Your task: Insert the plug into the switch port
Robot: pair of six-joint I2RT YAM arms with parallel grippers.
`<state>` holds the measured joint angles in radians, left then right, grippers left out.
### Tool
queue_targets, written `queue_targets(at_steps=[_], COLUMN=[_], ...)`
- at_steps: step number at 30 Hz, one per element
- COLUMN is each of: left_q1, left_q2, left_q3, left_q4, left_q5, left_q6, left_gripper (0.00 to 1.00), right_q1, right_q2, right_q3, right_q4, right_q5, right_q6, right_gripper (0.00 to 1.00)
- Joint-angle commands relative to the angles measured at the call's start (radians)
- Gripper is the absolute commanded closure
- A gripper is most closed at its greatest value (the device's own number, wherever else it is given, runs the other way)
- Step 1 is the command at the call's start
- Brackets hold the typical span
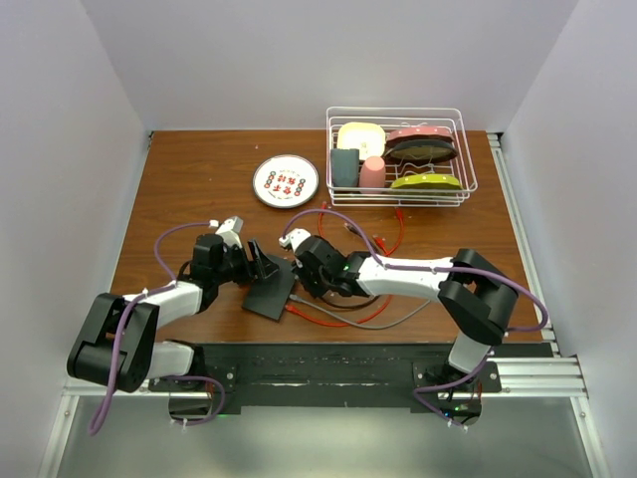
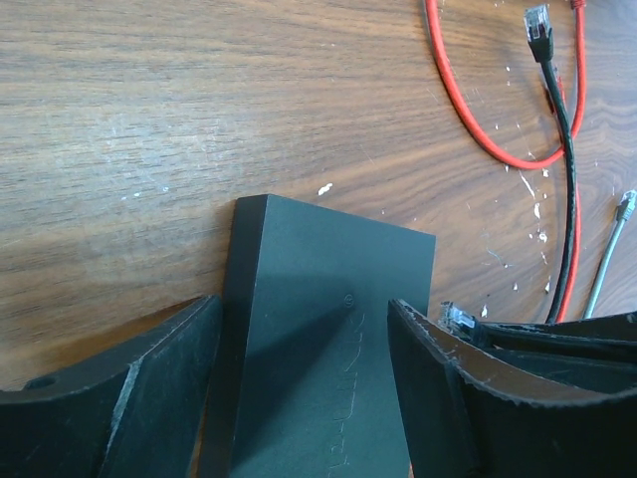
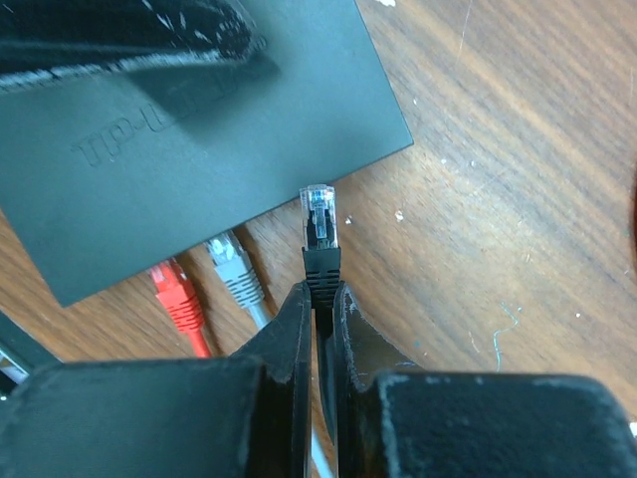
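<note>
The switch [image 1: 269,296], a flat dark box, lies on the wooden table between both arms. My left gripper [image 2: 304,309] is open and has one finger at the far long side of the switch [image 2: 328,339] and the other over its top face; I cannot tell if they touch it. My right gripper [image 3: 321,289] is shut on the boot of a black plug [image 3: 319,224]. The plug's clear tip points at the switch [image 3: 179,129] and sits just short of its port edge, near the corner. A grey plug [image 3: 235,271] and a red plug [image 3: 175,291] sit at that edge beside it.
A red cable [image 2: 468,119], a loose black plug [image 2: 538,22] and a grey plug [image 2: 625,204] lie on the wood beyond the switch. A white plate [image 1: 286,180] and a wire dish rack [image 1: 401,154] with cups and bowls stand at the back.
</note>
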<state>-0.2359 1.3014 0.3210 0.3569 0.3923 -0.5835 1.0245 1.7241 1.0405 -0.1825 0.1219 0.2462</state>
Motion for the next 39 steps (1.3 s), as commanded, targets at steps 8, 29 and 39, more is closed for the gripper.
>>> queue_targets(at_steps=[8, 29, 39], left_q1=[-0.005, -0.005, -0.005], left_q2=[0.022, 0.032, 0.035], left_q3=[-0.005, -0.005, 0.004], left_q4=[-0.018, -0.01, -0.007], left_q5=[0.01, 0.026, 0.04], left_q6=[-0.006, -0.01, 0.0], left_gripper=[0.3, 0.3, 0.3], right_q1=[-0.004, -0.001, 0.005], right_q2=[-0.005, 0.045, 0.046], right_q3=[-0.069, -0.051, -0.04], right_q4=[0.067, 0.135, 0.146], right_q5=[-0.021, -0.119, -0.114], right_q6=[-0.031, -0.045, -0.061], right_gripper=[1.0, 1.0, 1.0])
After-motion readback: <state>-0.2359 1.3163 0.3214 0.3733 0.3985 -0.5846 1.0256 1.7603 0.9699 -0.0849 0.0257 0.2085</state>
